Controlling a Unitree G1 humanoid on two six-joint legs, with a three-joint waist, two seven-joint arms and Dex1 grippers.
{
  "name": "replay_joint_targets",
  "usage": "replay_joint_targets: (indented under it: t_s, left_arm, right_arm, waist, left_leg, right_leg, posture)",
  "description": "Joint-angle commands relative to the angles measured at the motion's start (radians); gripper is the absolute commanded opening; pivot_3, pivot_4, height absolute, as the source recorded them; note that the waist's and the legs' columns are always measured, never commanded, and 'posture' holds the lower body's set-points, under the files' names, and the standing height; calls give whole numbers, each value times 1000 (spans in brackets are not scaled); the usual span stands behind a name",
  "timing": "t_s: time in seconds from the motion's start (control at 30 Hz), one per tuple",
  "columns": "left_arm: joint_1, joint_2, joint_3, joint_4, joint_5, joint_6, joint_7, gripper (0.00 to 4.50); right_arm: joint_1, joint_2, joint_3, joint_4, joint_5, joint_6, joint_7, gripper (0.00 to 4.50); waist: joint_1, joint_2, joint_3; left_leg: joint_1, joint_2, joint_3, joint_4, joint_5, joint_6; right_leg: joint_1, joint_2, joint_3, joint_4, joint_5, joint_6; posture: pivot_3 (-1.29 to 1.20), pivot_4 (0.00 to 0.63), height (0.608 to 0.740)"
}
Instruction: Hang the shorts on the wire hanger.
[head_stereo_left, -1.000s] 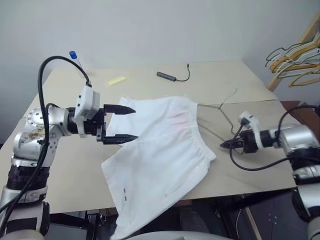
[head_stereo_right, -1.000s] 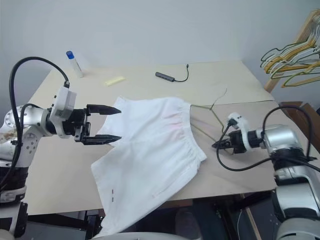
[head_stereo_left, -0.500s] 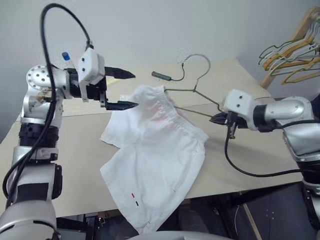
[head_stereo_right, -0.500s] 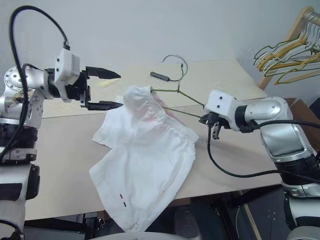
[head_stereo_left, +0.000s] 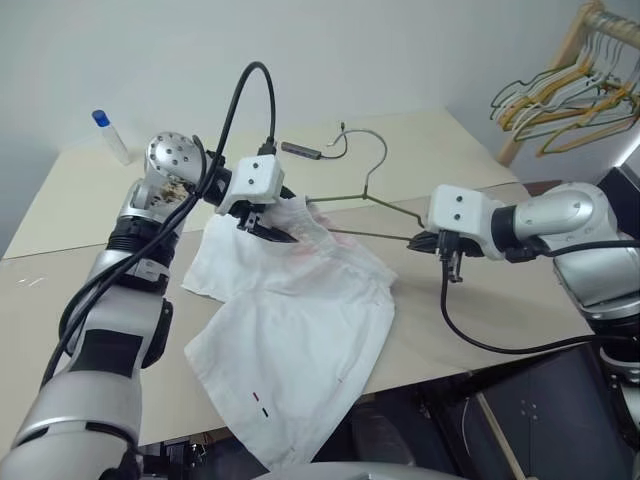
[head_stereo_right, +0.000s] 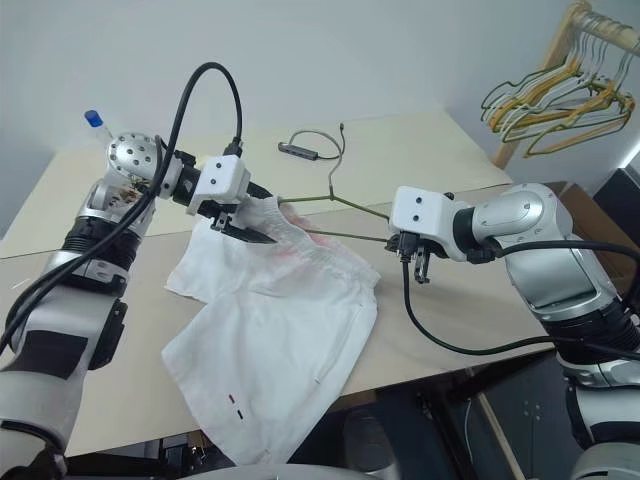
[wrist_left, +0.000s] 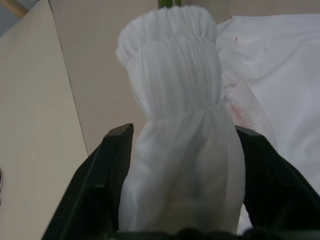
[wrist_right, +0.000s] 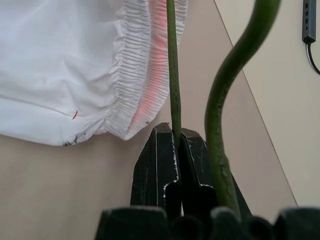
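Left wrist view: left pincer (wrist_left: 182, 150) straddling a bunched fold of the shorts (wrist_left: 175, 125), cloth filling the gap, whether clamped cannot tell. Right wrist view: right pincer (wrist_right: 176, 150) clenched on one arm of the wire hanger (wrist_right: 172, 75), pink-tinged waistband just beyond. Head views: shorts sprawled on the table (head_stereo_left: 480, 310), lower leg draped over its near edge, waistband end raised at the left pincer; hanger lifted, its far end inside the waistband.
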Motion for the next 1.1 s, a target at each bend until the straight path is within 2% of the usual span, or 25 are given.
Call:
replay_joint_targets:
  t_s: [0.03,0.23,0.4,0.43,0.47,0.6,0.73,0.83,0.9,0.97,1.1]
  left_arm:
    - [-33,1,15,23,7,-25,-12,1889]
    - [-31,-11,23,32,2,-15,-33,93]
    - [-24,-22,40,23,1,18,-4,40]
    - [-24,-23,46,23,-6,30,-6,0]
    - [-23,-24,50,21,-10,39,-8,0]
    - [0,-1,87,-9,-36,106,-1,0]
    - [42,34,119,-54,-51,166,12,0]
    - [63,47,135,-84,-61,202,30,0]
    - [72,51,144,-102,-63,220,39,0]
    - [80,51,148,-116,-64,233,50,0]
    - [94,50,149,-148,-75,259,57,0]
  right_arm:
    - [-41,-3,-31,-44,28,29,13,0]
    - [-60,-2,-40,-52,51,54,26,0]
    - [-52,3,-56,-63,71,56,18,0]
    - [-47,0,-61,-63,69,56,13,577]
    - [-42,-3,-64,-64,68,56,10,844]
    - [38,-59,-214,-6,81,104,-58,2236]
    - [193,-91,-398,43,103,148,-132,3530]
    - [332,-51,-519,19,158,191,-162,4479]
    - [402,-8,-568,-14,204,213,-179,4479]
    - [458,83,-592,-47,262,218,-212,4479]
    - [482,308,-519,-87,334,227,-317,4479]
  waist:
    - [-7,0,0]
    - [-22,0,0]
    - [-28,0,0]
    - [-29,0,0]
    - [-29,0,0]
    - [-25,0,0]
    - [-23,0,0]
    - [-22,0,0]
    - [-22,0,0]
    - [-25,0,0]
    - [-31,0,-1]
  left_leg:
    - [-1,0,0,2,0,0]
    - [-1,-1,-1,2,0,0]
    - [-1,-1,-1,2,0,0]
    - [-1,-1,-1,2,0,0]
    - [-1,-1,-1,2,0,0]
    - [-2,-2,-2,2,0,0]
    - [-2,-3,-2,2,0,0]
    - [-1,-3,-2,2,0,1]
    - [-1,-3,-3,2,0,1]
    - [1,-3,-2,2,0,1]
    - [3,-1,-2,2,0,1]
  right_leg:
    - [-1,0,0,2,0,0]
    - [-2,0,0,3,0,1]
    - [-2,-1,0,3,-1,1]
    - [-2,-1,0,3,-1,1]
    - [-2,-1,0,3,-1,1]
    - [-2,-1,0,4,-1,1]
    - [-1,-4,0,3,-1,2]
    - [-1,-3,0,4,-1,2]
    - [-1,-3,0,5,-1,2]
    - [0,-3,1,7,-1,2]
    - [1,0,2,9,-1,2]
  posture:
    - [-244,0,740]
    - [-251,0,740]
    - [-259,0,740]
    - [-260,0,740]
    - [-260,0,740]
    - [-255,0,740]
    - [-246,0,740]
    - [-242,0,740]
    - [-233,0,740]
    - [-233,0,740]
    - [-229,0,740]
